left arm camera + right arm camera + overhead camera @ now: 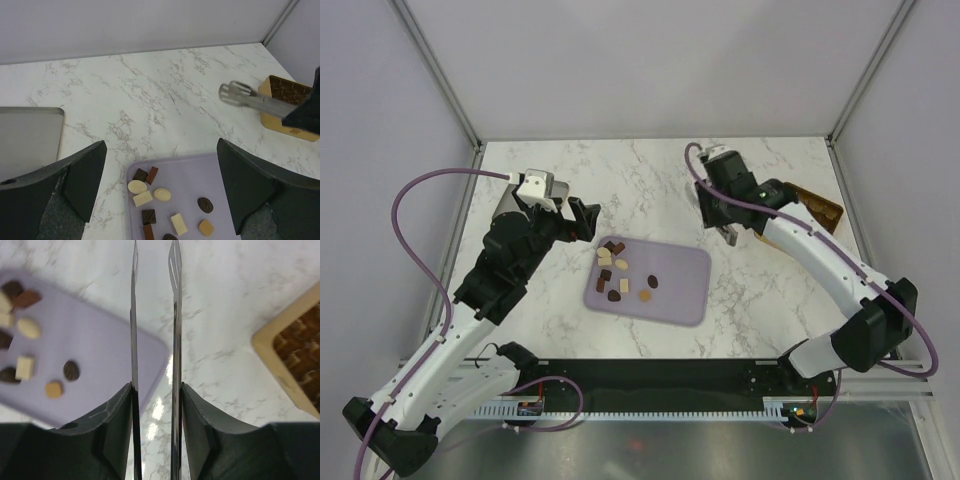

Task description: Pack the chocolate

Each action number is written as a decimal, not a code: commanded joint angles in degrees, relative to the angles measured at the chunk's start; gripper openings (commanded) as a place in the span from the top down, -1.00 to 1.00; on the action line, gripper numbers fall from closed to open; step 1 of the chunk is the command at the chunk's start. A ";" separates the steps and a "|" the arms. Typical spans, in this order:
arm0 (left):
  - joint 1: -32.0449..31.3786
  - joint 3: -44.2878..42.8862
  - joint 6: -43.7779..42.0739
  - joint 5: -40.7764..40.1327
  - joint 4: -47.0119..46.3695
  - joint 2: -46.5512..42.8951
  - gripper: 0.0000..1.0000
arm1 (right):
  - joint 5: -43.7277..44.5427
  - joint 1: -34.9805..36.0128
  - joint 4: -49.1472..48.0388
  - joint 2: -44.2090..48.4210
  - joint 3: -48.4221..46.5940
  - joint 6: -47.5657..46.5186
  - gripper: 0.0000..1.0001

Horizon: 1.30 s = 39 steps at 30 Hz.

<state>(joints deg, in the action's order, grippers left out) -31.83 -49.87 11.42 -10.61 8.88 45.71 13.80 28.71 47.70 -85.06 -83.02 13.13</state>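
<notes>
Several chocolate pieces (pixel 618 278), dark brown, mid brown and cream-white, lie on the left half of a lilac tray (pixel 675 300). My left gripper (pixel 585 220) hangs wide open above the tray's far left corner; its view shows the chocolate (pixel 142 197) below, between its fingers (pixel 85 180). Right of the tray's far edge, my right gripper (pixel 730 232) is shut on metal tongs (pixel 175 315), whose two blades stand apart with nothing between them. The tongs (pixel 250 99) hover above the marble. In the right wrist view the chocolate (pixel 30 327) lies left of the blades.
A gold compartmented box (pixel 820 208) stands at the right edge of the marble table, beside the right arm, its box wall (pixel 285 95) just behind the tongs. A grey metal sheet (pixel 30 130) shows at the left in the left wrist view.
</notes>
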 commanded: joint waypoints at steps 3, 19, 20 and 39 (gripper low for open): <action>0.19 -1.20 0.80 -1.69 -1.24 -0.19 -0.99 | -2.28 13.11 1.60 6.83 8.13 0.40 0.01; 0.19 -1.02 0.88 -2.04 -1.24 -0.01 -0.99 | 3.33 33.42 -0.15 10.35 17.72 14.03 -0.10; 0.19 -0.94 0.80 -2.04 -1.33 -0.10 -0.99 | 3.95 33.60 -0.24 10.18 18.07 14.47 -0.10; 0.19 -1.02 0.88 -1.87 -1.33 -0.01 -0.99 | 3.34 34.75 -4.99 5.34 22.12 15.53 -0.07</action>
<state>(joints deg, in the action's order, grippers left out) -31.83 -49.87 11.42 -11.05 8.88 45.76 16.38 63.05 44.29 -79.66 -61.12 27.73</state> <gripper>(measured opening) 0.993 0.542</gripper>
